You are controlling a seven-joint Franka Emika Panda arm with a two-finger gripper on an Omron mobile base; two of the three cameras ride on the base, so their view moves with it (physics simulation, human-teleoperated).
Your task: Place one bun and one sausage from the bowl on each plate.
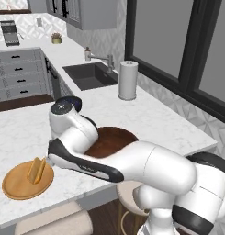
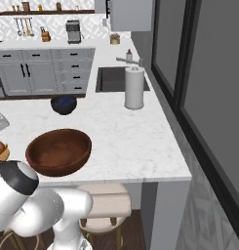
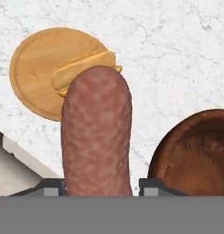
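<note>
Sausage is clamped between your fingers, sticking straight out along the hand view and hanging above the white marble desk. Past its tip you've got the orange-tan wooden plate with the bun already lying on it. In the left base view that bun sits toward the right edge of the plate. The big dark wooden bowl sits on the desk just beside the plate, with a smaller dark blue bowl further back and a paper towel roll by the sink.
</note>
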